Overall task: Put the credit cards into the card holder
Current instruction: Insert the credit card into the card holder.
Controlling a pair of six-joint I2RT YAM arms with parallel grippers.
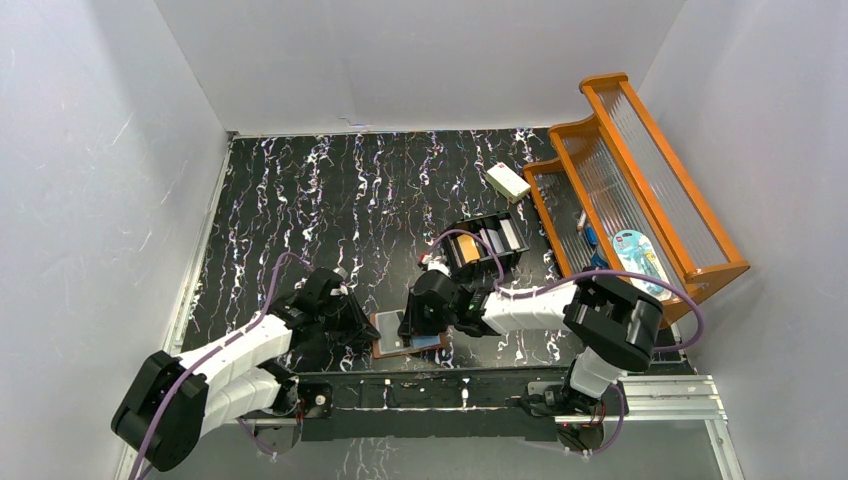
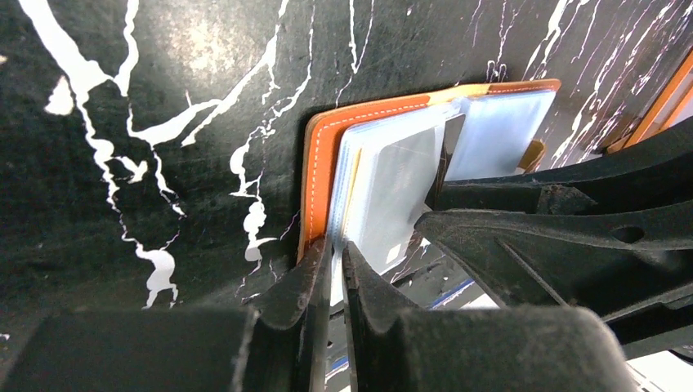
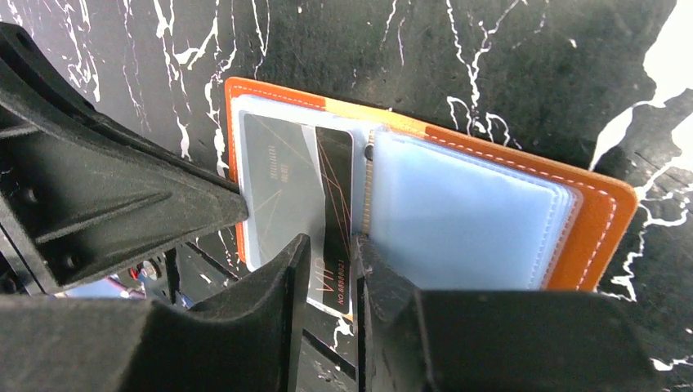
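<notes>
1. Card holder (image 3: 601,214): orange-brown stitched leather, open flat, with glossy pale blue plastic sleeves; lies at the table's near edge between both arms.
2. Grey card (image 3: 282,175): thin, rigid, dark stripe, partly inside one sleeve. Right gripper (image 3: 331,273) jaws are part open around its free end.
3. Left gripper (image 2: 333,265) jaws nearly together, pinching the sleeve edges.
4. Table (image 1: 300,200): black with white marble veins; plain white walls (image 1: 100,150).

Black counter (image 1: 300,200) veined with white marbled streaks. Orange-brown card holder (image 3: 601,212) edged in pale stitching, its sleeves translucent light blue, with 1 dark grey credit card (image 3: 282,188) crossed by a black band, thin bronze lines and pale VIP lettering. Matte black on the left end effector (image 2: 337,249) and right end effector (image 3: 331,245), orange wood on the rack (image 1: 640,130), plain white on the block (image 1: 508,182).
</notes>
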